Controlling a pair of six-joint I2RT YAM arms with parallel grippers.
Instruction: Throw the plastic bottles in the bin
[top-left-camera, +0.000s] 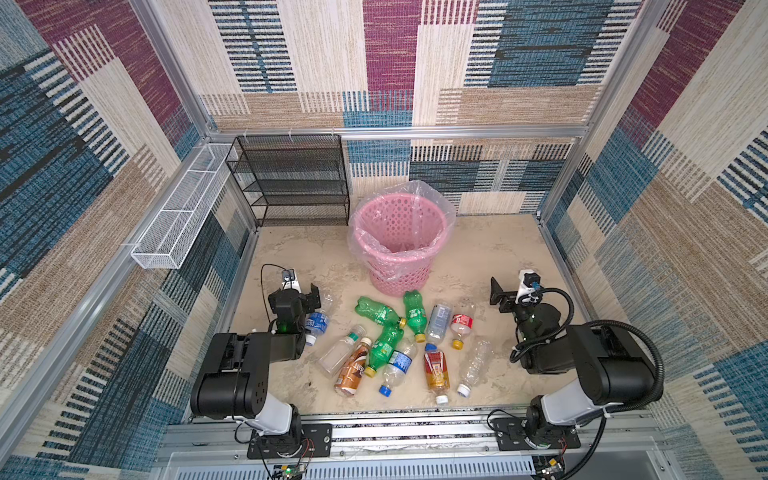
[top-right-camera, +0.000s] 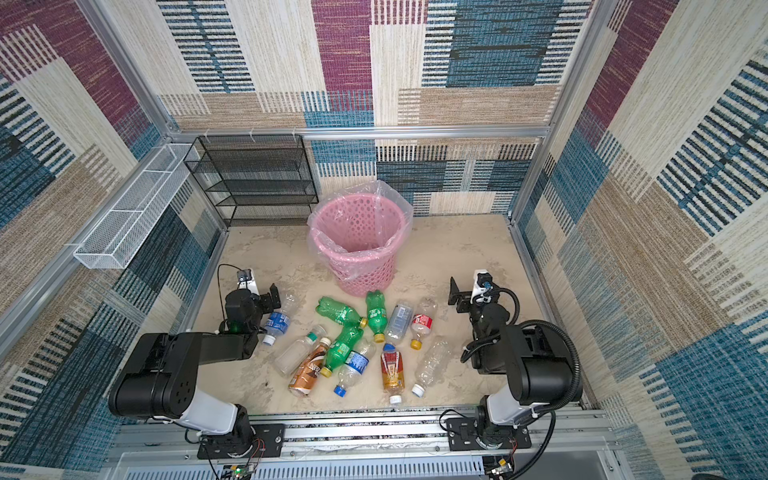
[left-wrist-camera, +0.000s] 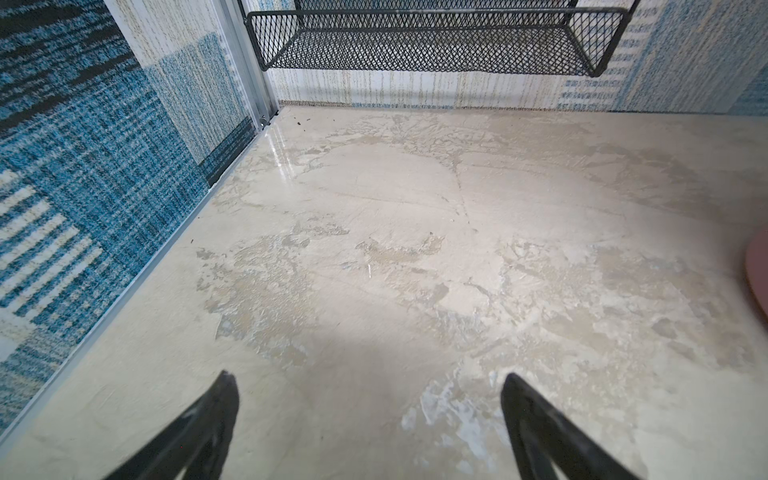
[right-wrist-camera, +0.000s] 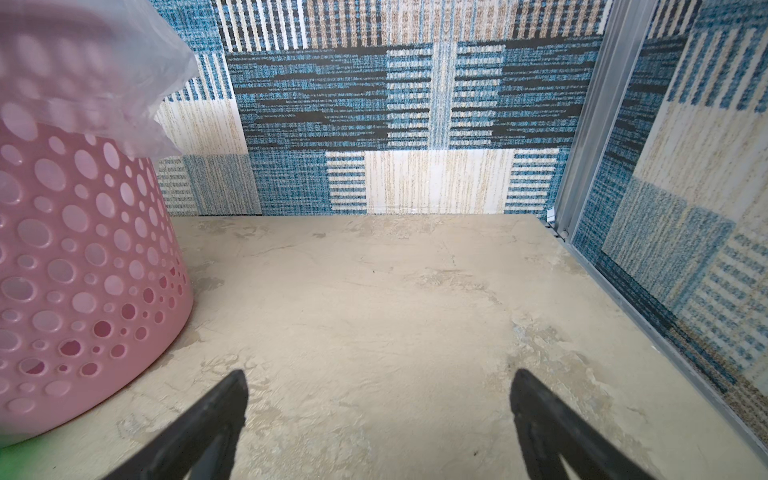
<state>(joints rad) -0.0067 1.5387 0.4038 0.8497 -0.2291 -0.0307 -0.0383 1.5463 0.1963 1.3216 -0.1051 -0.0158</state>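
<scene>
Several plastic bottles lie on their sides on the beige floor in both top views: green ones (top-left-camera: 376, 311) (top-right-camera: 376, 311), a brown one (top-left-camera: 353, 370), an orange one (top-left-camera: 436, 370), a red-labelled one (top-left-camera: 462, 324) and clear ones (top-left-camera: 476, 365). A clear blue-labelled bottle (top-left-camera: 318, 322) lies right beside my left gripper (top-left-camera: 311, 296), which is open and holds nothing (left-wrist-camera: 370, 386). The pink bin (top-left-camera: 399, 278) (top-right-camera: 365, 274) with its clear bag stands behind the pile. My right gripper (top-left-camera: 498, 297) is open and empty (right-wrist-camera: 378, 382), to the right of the bin (right-wrist-camera: 75, 270).
A black mesh rack (top-left-camera: 291, 178) (left-wrist-camera: 436, 45) stands at the back left wall. A long white wire basket (top-left-camera: 183, 212) hangs on the left wall. Patterned walls close in three sides. Bare floor lies ahead of both grippers.
</scene>
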